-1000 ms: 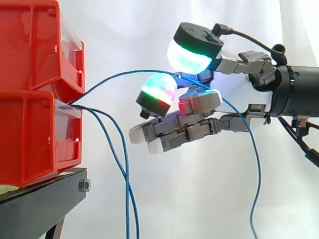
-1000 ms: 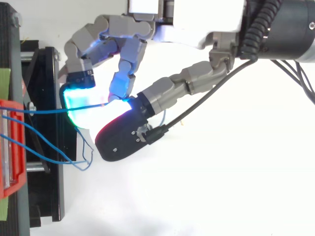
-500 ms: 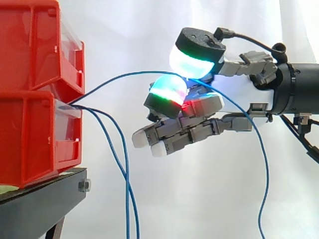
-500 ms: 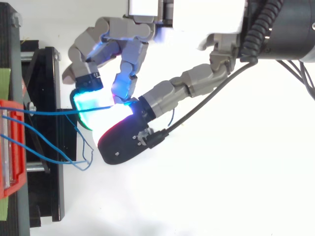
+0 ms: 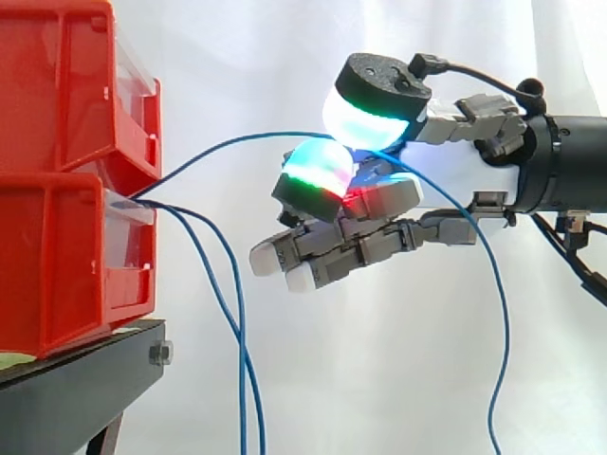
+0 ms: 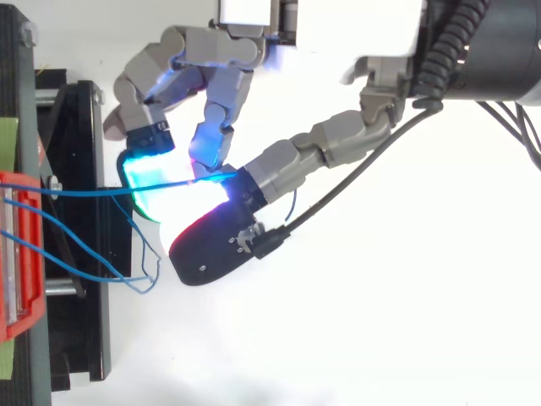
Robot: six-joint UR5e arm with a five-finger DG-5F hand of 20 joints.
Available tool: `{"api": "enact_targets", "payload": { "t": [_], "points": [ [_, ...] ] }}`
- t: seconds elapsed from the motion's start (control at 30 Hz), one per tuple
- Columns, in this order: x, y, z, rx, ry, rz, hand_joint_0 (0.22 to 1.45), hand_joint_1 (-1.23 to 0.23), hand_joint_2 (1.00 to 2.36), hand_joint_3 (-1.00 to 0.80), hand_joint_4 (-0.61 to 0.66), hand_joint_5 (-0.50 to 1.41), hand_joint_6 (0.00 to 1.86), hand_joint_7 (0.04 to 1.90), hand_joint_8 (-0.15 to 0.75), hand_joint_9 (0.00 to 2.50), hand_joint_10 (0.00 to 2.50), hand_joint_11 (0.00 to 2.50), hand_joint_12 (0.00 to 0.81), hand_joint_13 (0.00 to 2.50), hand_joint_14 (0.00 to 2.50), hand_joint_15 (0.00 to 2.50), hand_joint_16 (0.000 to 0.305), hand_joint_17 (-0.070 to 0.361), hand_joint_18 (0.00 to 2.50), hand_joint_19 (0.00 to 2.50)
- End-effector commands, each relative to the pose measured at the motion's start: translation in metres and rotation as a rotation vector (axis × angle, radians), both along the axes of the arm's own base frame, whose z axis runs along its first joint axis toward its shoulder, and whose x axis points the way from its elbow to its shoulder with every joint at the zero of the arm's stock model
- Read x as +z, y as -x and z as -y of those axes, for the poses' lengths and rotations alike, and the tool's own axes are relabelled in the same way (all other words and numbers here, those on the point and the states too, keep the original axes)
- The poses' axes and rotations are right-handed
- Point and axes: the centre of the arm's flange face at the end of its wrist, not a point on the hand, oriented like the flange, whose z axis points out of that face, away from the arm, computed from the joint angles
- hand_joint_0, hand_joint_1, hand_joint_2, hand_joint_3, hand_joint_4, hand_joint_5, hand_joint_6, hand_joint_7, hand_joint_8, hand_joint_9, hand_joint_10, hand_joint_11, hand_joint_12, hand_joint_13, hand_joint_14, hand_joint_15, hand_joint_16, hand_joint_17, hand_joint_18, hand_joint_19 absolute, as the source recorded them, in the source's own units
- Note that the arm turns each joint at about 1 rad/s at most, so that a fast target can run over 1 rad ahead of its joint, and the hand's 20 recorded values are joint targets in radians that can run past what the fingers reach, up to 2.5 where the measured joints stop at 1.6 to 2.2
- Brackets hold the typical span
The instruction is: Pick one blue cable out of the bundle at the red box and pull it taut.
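The hand [image 5: 370,248] sat right of the red box [image 5: 57,256], fingers curled, one blue cable [image 5: 218,148] apparently pinched between two glowing pads [image 5: 365,118]; the glow hid the contact itself. That cable arced slackly from the box's front. Drawing straight away from the box with a firm pinch should remove the bow without dragging the two loose cables [image 5: 239,322] hanging beside the box.
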Motion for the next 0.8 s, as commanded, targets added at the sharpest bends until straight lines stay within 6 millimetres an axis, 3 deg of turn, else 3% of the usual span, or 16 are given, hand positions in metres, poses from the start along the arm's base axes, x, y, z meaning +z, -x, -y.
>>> {"api": "enact_targets", "payload": {
  "t": [0.0, 0.43, 0.77],
  "points": [
    [0.001, 0.0, 0.0006, -0.001, 0.016, 0.0, 0.61, -0.8, 1.01, -0.34, 0.2, -0.09, 0.84, 1.14, 0.338, 1.2, 0.01, 1.4, 0.365, 0.52, 0.01, 0.26, 0.048, 0.107, 0.45, 0.28],
    [0.0021, 0.0012, 0.0012, -0.008, 0.04, -0.018, 0.59, -0.73, 1.0, -0.48, 0.21, -0.08, 0.83, 1.08, 0.341, 1.22, 0.01, 1.38, 0.367, 0.52, 0.01, 0.26, 0.048, 0.109, 0.45, 0.29],
    [0.0039, 0.0009, 0.0012, -0.008, 0.045, -0.018, 0.6, -0.6, 1.01, -0.39, 0.19, -0.05, 0.78, 1.13, 0.341, 1.25, 0.01, 1.32, 0.362, 0.54, 0.01, 0.26, 0.048, 0.108, 0.45, 0.31]
  ]
}}
